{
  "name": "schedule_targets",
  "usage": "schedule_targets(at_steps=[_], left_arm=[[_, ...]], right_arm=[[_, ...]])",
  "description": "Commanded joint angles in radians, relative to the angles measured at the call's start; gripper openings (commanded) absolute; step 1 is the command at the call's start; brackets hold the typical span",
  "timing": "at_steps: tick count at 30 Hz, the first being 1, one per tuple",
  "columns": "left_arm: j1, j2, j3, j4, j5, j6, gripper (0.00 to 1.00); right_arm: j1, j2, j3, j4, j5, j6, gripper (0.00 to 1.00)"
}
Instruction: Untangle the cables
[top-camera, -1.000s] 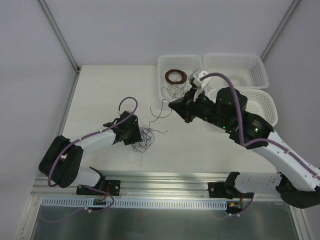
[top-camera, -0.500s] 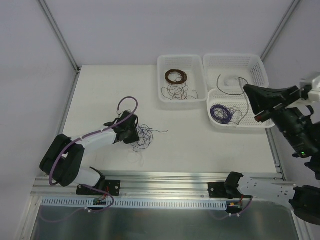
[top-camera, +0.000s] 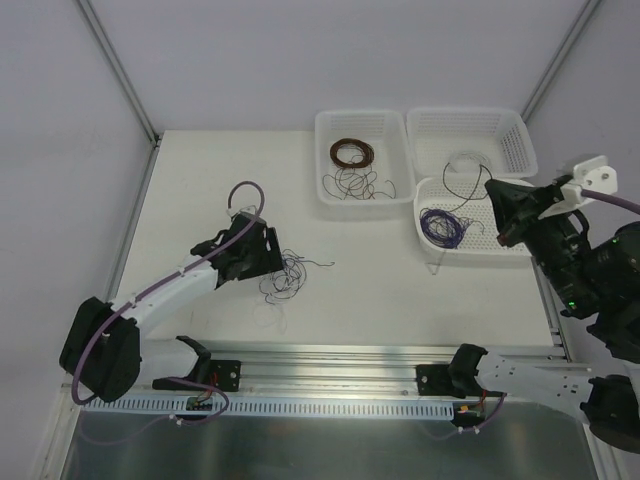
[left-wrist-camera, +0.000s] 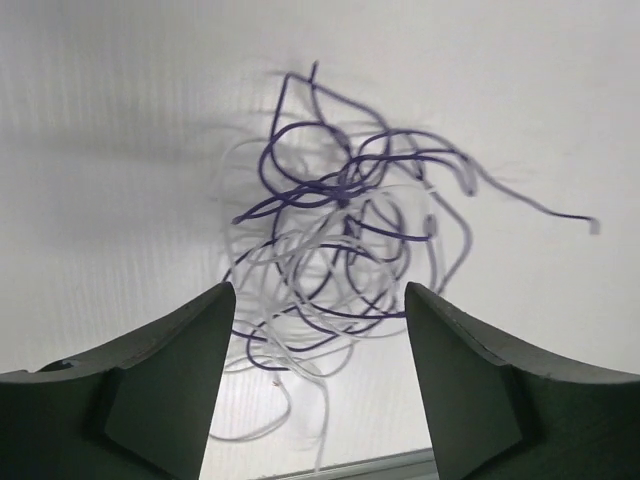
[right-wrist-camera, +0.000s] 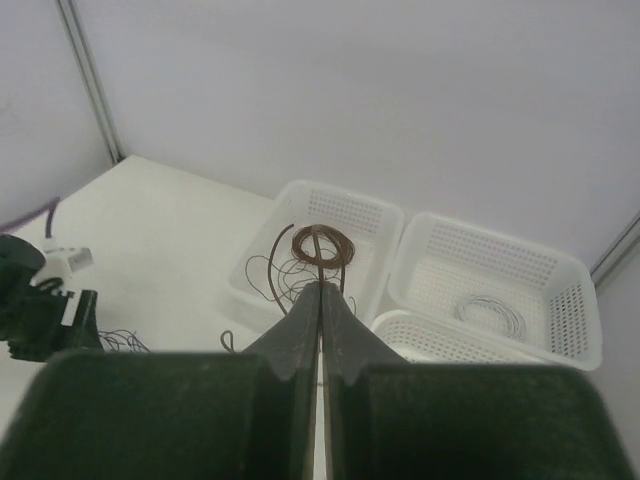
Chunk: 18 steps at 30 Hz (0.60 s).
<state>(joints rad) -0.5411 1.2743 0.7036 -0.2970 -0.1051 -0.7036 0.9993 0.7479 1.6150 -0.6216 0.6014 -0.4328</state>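
Note:
The cables (top-camera: 287, 276) lie as a small scribbly tangle of dark purple strands on the white table. In the left wrist view the tangle (left-wrist-camera: 340, 235) shows purple and pale strands. My left gripper (top-camera: 266, 256) hovers just left of it, open, the tangle lying just beyond its fingertips (left-wrist-camera: 318, 292) and nothing pinched. My right gripper (top-camera: 493, 203) is raised over the right-hand baskets, jaws shut. A thin dark cable strand (top-camera: 462, 170) arcs out from its tips. In the right wrist view that strand (right-wrist-camera: 320, 255) rises from the shut gripper (right-wrist-camera: 320, 286).
Three white baskets stand at the back right. The left one (top-camera: 325, 160) holds a brown coil (top-camera: 352, 153) and loose dark strands. The far one (top-camera: 515, 135) holds a pale coil, the near one (top-camera: 478, 247) a purple coil (top-camera: 440, 226). A metal rail (top-camera: 320, 355) runs along the near edge.
My right arm swung from the table's middle to the far right, carrying its strand up over the baskets. The left gripper widened and shifted slightly at the tangle.

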Motion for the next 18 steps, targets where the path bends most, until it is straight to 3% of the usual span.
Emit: schedule_targets(at_steps=[1, 6, 11, 14, 18], left_arm=[[0.012, -0.107, 0.089, -0.068, -0.004, 0.07, 0.7], [0.029, -0.225, 0.142, -0.154, -0.005, 0.153, 0.82], [0.081, -0.344, 0.129, -0.192, -0.028, 0.311, 0.98], [0.112, -0.421, 0.108, -0.208, -0.048, 0.389, 0.99], [0.115, -0.481, 0.028, -0.2, -0.186, 0.401, 0.99]], right_arm=[[0.004, 0.054, -0.012, 0.052, 0.041, -0.055, 0.01], [-0.025, 0.203, 0.009, 0.138, -0.018, -0.106, 0.01], [-0.146, 0.369, 0.103, 0.233, -0.215, -0.092, 0.01], [-0.229, 0.488, 0.182, 0.29, -0.31, -0.069, 0.01], [-0.307, 0.631, 0.29, 0.361, -0.413, -0.061, 0.01]])
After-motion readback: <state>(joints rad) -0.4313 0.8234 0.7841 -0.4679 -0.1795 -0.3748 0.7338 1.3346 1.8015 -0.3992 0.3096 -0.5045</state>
